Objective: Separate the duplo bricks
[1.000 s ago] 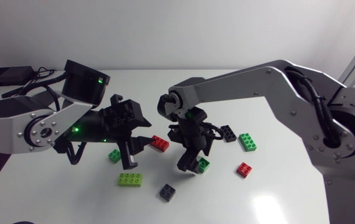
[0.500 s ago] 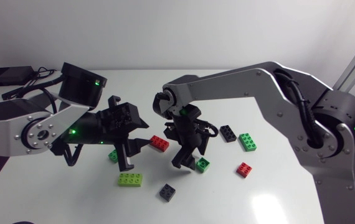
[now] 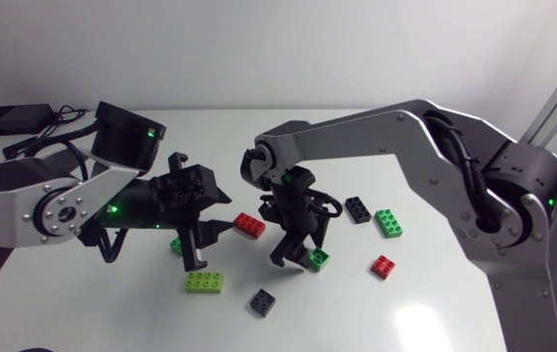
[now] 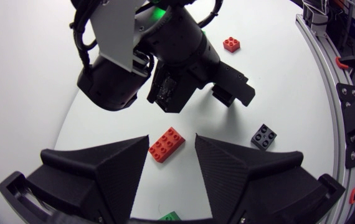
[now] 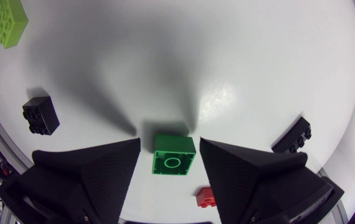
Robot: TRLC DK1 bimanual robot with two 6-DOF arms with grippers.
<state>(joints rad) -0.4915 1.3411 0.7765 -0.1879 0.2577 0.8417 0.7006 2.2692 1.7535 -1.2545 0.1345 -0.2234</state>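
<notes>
Black wedge fingers of the right hand (image 5: 170, 144) stand wide and hold nothing. The small green square plastic brick (image 5: 174, 155) lies on the white tabletop (image 3: 103, 303) just ahead of the gap between them. Its hollow, ringed face is turned to the wrist camera, and neither finger touches it. Over the last second this hand has drawn a little away from the brick, which has kept its place. Judgement: the brick has been set down and let go.

As to the left hand (image 4: 171, 138), it is likewise wide and empty, and it too has eased back slightly towards its own side. The red oblong plastic brick (image 4: 166, 145) lies flat just ahead of its fingertips, between the two hands.

Further out, a small green brick (image 3: 178, 244) sits partly hidden behind the left hand. A lime-green long brick (image 3: 204, 283) and a dark grey square brick (image 3: 263, 301) lie on the near side. A black brick (image 3: 358, 208), a green oblong brick (image 3: 389, 222) and a small red square brick (image 3: 383, 266) lie beyond the right hand, apart from one another.

Finding: every brick in view appears to lie singly, none visibly stacked. The red oblong one is a single brick, not a joined pair. The task looks near its end.
</notes>
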